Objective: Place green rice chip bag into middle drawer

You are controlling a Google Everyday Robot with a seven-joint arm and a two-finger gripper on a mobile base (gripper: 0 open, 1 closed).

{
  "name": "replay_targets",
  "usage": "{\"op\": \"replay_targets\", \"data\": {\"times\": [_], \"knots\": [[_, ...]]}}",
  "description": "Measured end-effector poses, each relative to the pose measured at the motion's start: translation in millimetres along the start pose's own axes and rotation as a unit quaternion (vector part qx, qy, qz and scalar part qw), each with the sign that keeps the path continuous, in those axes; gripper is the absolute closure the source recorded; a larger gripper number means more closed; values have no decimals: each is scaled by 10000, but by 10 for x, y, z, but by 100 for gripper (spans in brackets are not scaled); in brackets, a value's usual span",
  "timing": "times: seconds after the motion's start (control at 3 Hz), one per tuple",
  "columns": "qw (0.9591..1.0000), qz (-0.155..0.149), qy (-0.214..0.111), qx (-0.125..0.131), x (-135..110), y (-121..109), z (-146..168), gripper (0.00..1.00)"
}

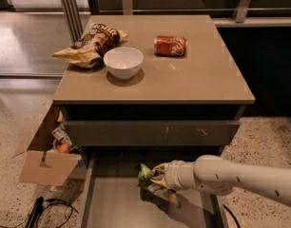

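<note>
Pincer (156, 178) was closed on the green rice chip bag (145, 174), above the open middle drawer (112, 205), at 6 o'clock from the white bowl (123, 62) on the tabletop (207, 80). The bag hung over the drawer floor near its 12 o'clock end, just below the scratched drawer front (150, 133).

Judged step: release. Lower until the bag nears the floor, let go well inside both side walls, then pull clear toward 3 o'clock without snagging the film.
</note>
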State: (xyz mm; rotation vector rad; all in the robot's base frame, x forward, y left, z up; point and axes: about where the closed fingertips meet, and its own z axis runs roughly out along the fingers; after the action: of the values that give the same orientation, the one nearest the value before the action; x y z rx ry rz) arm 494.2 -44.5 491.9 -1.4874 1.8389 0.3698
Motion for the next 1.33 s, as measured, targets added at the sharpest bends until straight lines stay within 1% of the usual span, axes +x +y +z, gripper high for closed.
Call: {"op": "replay_targets", "data": {"times": [0.33,0.67,1.0,1.33], "knots": [[9994,-120,306,119,218,22,136,100],[9981,-247,527,220,328,61,238,100],[9979,-261,535,251,326,49,250,74],[9979,-261,535,251,326,49,250,51]]}}
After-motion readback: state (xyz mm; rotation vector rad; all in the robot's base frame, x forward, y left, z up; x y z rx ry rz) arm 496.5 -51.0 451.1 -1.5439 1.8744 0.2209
